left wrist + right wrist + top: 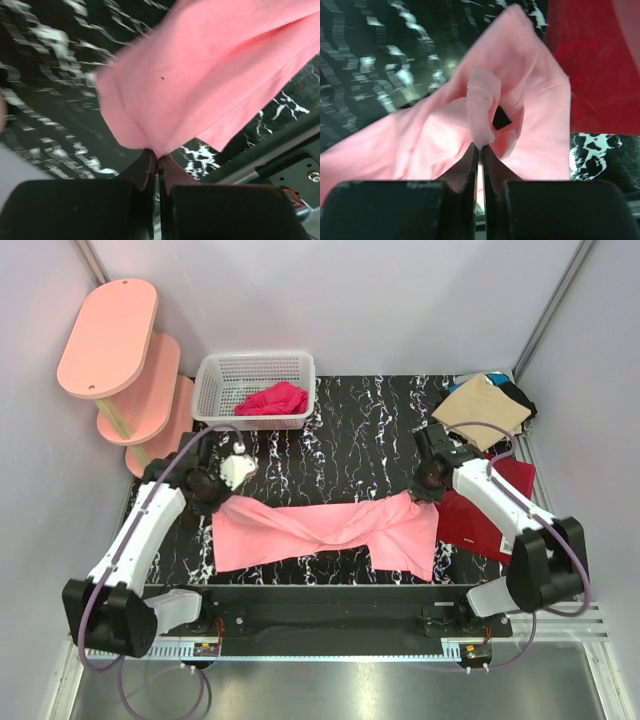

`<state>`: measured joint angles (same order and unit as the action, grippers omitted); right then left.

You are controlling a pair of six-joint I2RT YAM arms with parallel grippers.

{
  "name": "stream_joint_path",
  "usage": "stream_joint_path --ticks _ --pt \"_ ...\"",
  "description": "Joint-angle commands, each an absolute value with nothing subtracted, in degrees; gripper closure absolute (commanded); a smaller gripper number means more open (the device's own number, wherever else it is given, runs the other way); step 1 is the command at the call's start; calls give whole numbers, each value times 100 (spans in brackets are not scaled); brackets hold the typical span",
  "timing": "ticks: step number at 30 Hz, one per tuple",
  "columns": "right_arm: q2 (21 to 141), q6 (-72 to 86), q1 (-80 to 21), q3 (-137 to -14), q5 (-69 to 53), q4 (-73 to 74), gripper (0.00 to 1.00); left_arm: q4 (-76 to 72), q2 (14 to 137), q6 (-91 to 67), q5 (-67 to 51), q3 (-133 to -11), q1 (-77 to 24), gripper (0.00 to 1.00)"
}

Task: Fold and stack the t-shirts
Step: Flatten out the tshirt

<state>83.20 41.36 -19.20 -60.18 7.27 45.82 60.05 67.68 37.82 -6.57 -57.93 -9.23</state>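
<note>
Two grippers pinching a pink t-shirt by its far corners

Nearest the camera, both arm bases sit at the front edge of a black table (340,430) veined with white. Just beyond them, a salmon-pink t-shirt (330,530) lies stretched sideways across the table's near half, rumpled along its middle, its right end broader than its left. The left gripper (156,159) has its jaws pressed together on the shirt's upper left corner. Its wrist view shows a thin pleat of hem caught between them. The right gripper (480,149) is likewise clamped on a bunched fold at the upper right corner, the cloth puckering above its tips. Just right of that corner, a dark red plastic packet (485,520) lies flat, partly covered by the right arm. Farther back on the right, a tan t-shirt (485,410) rests folded, with a black t-shirt (520,397) showing at its far edge. At the far left stands a white mesh basket (225,390) holding a crumpled crimson cloth (272,398), and beside it a pink tiered shelf (110,335).

The pink shirt looks light, limp and without stiffness. It will likely sag between the two holds and drape wherever it is let down. Hems and seams, where the cloth is doubled, probably give the firmest grip; a single layer may slip out.
</note>
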Motion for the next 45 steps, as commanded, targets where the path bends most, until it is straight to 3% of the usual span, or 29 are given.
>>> stream_joint_path --ticks 1,15,23,30,32,37,45 --pt "7375 4228 -1960 -6617 554 4904 90 6653 6294 3964 -317 -6660 -783 100" --pt "4265 3665 -1960 -7909 300 4966 96 6917 4764 4193 720 -7916 -211 100" --pt "3578 3612 -1960 -8753 -465 5010 100 7828 4553 3955 651 -9675 -211 100" --pt "3542 3612 -1934 -9992 -1212 5106 100 8877 4737 3806 544 -11808 -202 100" --pt "3586 3656 -1907 -10247 -1265 5115 100 8877 4632 3928 597 -11944 -202 100" --pt "3700 3726 -1907 -10029 -968 5133 100 8772 4333 3929 441 -10953 -211 100" --pt "4209 4078 -1907 -8290 -141 4633 100 7385 4315 3893 -122 -8379 -211 100"
